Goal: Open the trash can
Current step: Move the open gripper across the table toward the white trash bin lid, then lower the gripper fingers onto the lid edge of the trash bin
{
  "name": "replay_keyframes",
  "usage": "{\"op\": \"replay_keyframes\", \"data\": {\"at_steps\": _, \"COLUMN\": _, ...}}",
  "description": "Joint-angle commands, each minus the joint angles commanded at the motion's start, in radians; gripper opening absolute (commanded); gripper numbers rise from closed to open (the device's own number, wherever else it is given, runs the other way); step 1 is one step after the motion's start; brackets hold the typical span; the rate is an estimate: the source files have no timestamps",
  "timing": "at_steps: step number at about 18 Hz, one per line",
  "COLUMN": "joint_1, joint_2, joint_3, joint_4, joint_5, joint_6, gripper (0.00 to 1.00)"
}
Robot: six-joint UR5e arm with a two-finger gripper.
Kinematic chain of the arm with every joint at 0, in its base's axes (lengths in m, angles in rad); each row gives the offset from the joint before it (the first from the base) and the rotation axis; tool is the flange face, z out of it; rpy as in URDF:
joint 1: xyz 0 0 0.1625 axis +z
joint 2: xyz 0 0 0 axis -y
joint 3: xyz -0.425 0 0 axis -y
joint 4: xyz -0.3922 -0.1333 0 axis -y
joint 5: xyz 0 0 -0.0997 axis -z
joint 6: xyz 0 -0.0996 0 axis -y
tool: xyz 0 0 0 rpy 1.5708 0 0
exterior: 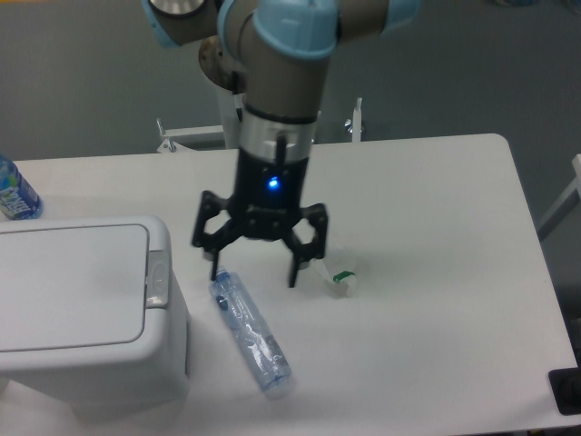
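Note:
The trash can (82,309) is a large boxy white bin at the left front of the table, with its flat lid down. A small grey-white push button (158,282) sits on its right rim. My gripper (256,269) hangs open and empty over the table, to the right of the bin and apart from it. Its left fingertip is well above the cap end of a clear plastic bottle (251,335) that lies on its side.
A small white and green scrap (342,281) lies right of the gripper. A blue-labelled bottle (15,193) stands at the far left edge behind the bin. A dark object (568,391) sits at the table's front right corner.

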Motion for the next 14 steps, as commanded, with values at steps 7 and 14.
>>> {"op": "replay_keyframes", "data": {"at_steps": 7, "joint_1": -0.02, "joint_2": 0.005, "joint_3": -0.015, "joint_4": 0.003, "joint_5": 0.0, "joint_6": -0.049, "gripper": 1.0}}
{"op": "replay_keyframes", "data": {"at_steps": 14, "joint_1": -0.026, "joint_2": 0.006, "joint_3": -0.023, "joint_4": 0.002, "joint_5": 0.001, "joint_6": -0.074, "gripper": 1.0}}
